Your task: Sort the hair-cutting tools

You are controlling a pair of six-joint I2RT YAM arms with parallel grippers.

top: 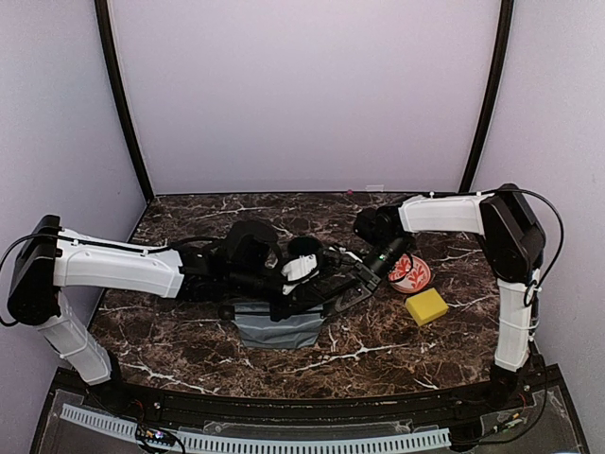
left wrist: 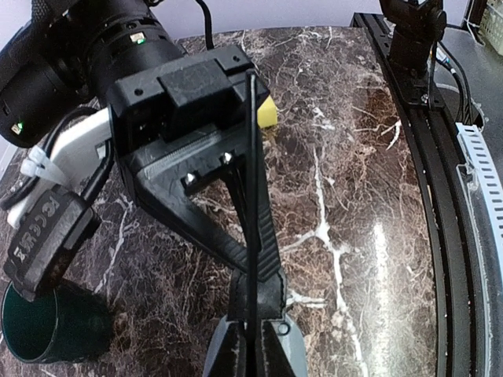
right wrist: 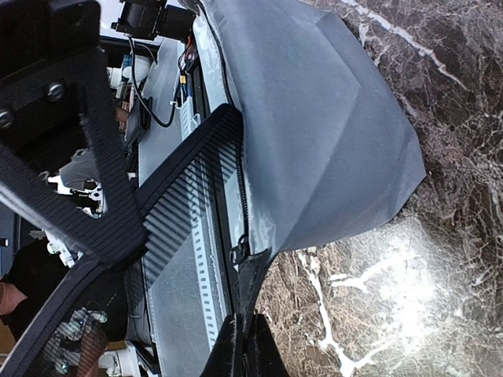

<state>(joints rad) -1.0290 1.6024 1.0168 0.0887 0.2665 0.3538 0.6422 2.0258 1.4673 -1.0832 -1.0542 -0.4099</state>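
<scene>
Marble tabletop (top: 189,350), arms (top: 113,265) angled inward: left pincer (right wrist: 130,245) tight on comb (right wrist: 196,181), right pincer (right wrist: 244,349) tight on pouch (right wrist: 314,118).

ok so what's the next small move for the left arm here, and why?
Probably ease the left gripper forward so the comb slides into the grey pouch. It grips the comb near its middle, one end lies at the zipper line, and the right gripper pinches the pouch's corner. How far the mouth gapes is unclear.

Dark marble table (top: 189,340), grey pouch (top: 279,328), red-and-white plate (top: 410,272), yellow sponge (top: 426,305), green cup (left wrist: 47,326)
</scene>
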